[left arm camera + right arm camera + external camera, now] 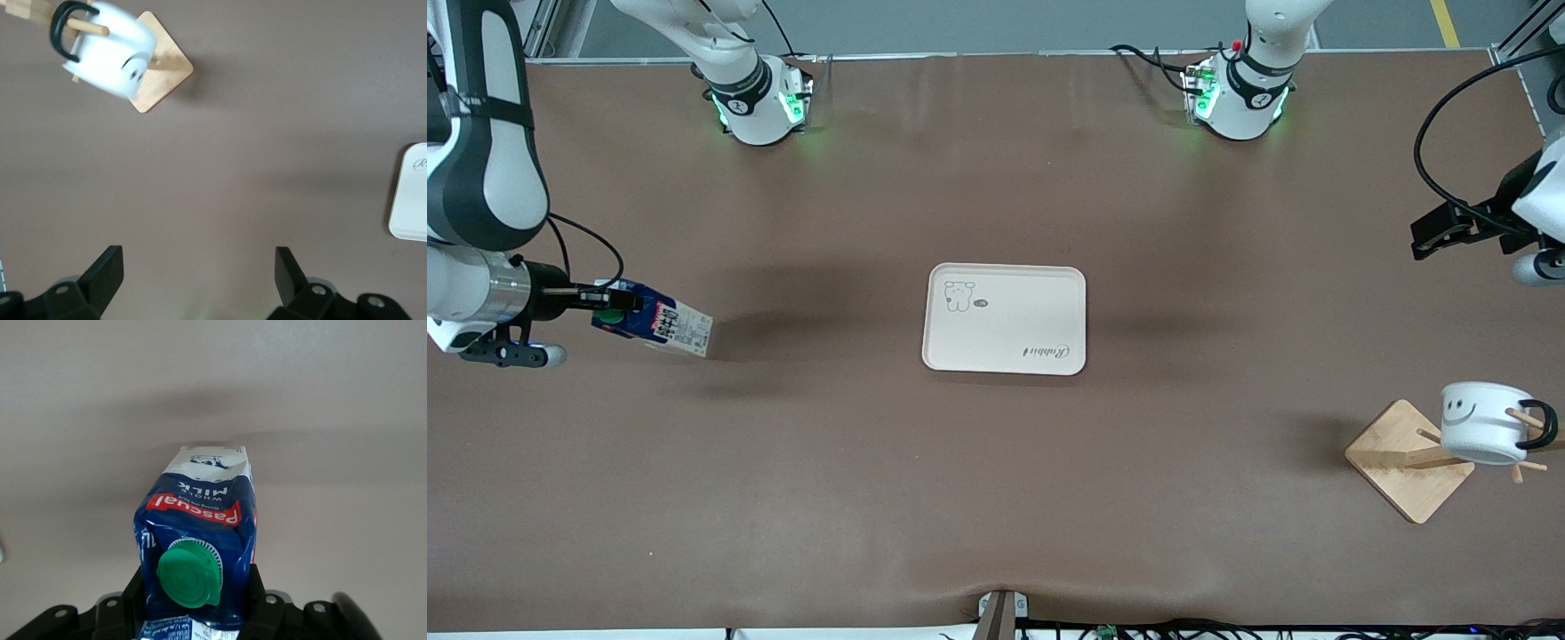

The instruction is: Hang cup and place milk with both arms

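Two grippers: right gripper (609,302) clamps the milk (660,325) aloft toward the right arm's end from the tray (1005,356); left gripper (1436,233) spread, idle
Milk print: "Pascual", "WHOLE MILK"
Tray print: "Rabbit"
Cup (1481,421): hanging on rack (1409,458), toward the left arm's end from the tray

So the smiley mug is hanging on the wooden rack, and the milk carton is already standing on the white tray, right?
Not quite. The mug does hang on the wooden rack, but the front view shows the white tray bare: the milk carton is held in the right gripper over the right arm's end of the table.
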